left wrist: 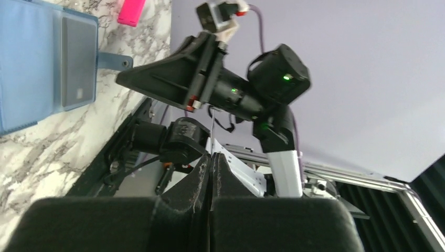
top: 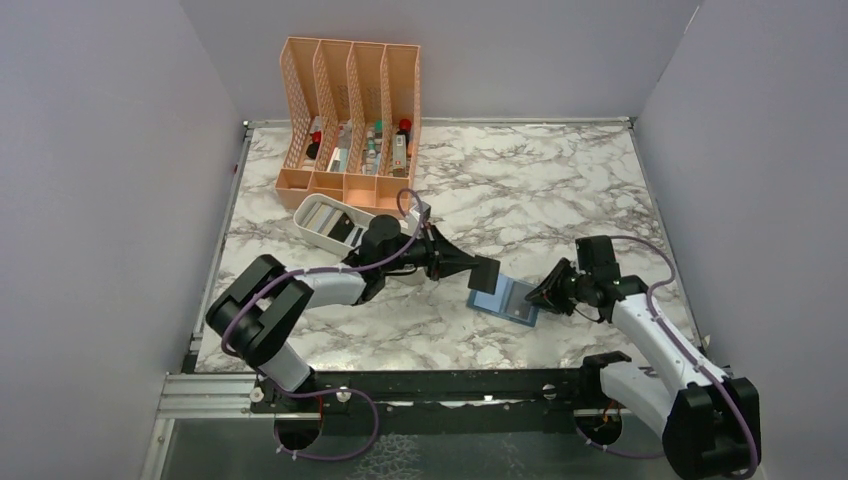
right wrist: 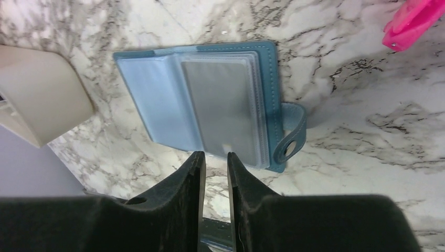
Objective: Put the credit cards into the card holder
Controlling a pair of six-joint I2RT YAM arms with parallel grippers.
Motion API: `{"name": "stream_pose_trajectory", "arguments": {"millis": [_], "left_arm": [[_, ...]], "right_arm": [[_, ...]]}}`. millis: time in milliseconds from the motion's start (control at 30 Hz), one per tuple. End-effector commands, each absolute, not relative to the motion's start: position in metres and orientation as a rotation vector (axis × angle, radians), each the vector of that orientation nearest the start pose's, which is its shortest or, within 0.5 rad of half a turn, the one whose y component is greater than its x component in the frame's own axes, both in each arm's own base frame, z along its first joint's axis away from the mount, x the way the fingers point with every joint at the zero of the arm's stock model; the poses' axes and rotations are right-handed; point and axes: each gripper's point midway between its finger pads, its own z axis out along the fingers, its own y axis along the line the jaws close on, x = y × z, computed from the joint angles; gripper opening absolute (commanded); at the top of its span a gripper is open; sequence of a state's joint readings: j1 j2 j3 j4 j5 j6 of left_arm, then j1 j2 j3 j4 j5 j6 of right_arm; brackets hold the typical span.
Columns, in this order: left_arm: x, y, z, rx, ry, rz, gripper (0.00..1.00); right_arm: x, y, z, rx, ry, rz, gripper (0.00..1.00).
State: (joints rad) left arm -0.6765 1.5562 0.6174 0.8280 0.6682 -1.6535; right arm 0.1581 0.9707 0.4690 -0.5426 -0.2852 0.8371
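Teal card holder (right wrist: 210,105) open flat, snap tab (right wrist: 292,137)

Marble table (top: 560,180): organizer (top: 350,110), white tray (top: 303,218), open card holder (top: 505,298).

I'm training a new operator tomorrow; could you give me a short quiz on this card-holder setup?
1. True or false: the card holder lies closed.
2. What stands at the back edge of the table? A the peach organizer; B the white tray; C the card holder.
3. What does the left gripper pinch?
Key: 1 false, it lies open; 2 A; 3 a credit card, seen edge-on in the left wrist view.
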Motion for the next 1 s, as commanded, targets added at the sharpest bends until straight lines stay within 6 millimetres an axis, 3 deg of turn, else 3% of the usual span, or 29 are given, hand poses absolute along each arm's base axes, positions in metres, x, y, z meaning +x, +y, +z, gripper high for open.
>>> {"name": "stream_pose_trajectory", "arguments": {"millis": [0,67,200,333,600,733,967], "left_arm": [[0.219,-0.379,0.214,-0.149,2.126,-2.086,0.0],[0.218,-0.388,0.212,-0.04,2.114,-2.063,0.0],[0.218,-0.405,0.18,0.118,2.181,-2.027,0.0],[0.219,-0.408,0.149,0.16,2.23,-1.959,0.0],[0.226,-0.407,0.084,0.175,2.369,-1.749,0.0],[0.232,-0.413,0.071,0.238,2.379,-1.63,0.0],[0.247,-0.427,0.072,0.384,2.279,-1.508,0.0]], "right_arm": [[0.196,0.105,0.074,0.786,2.553,0.66,0.28],[0.199,0.104,0.079,0.753,2.526,0.664,0.3],[0.204,0.111,0.086,0.63,2.505,0.719,0.3],[0.209,0.12,0.091,0.481,2.502,0.771,0.29],[0.207,0.111,0.065,0.549,2.565,0.691,0.27],[0.206,0.106,0.057,0.563,2.567,0.65,0.27],[0.211,0.102,0.049,0.59,2.565,0.609,0.27]]}}
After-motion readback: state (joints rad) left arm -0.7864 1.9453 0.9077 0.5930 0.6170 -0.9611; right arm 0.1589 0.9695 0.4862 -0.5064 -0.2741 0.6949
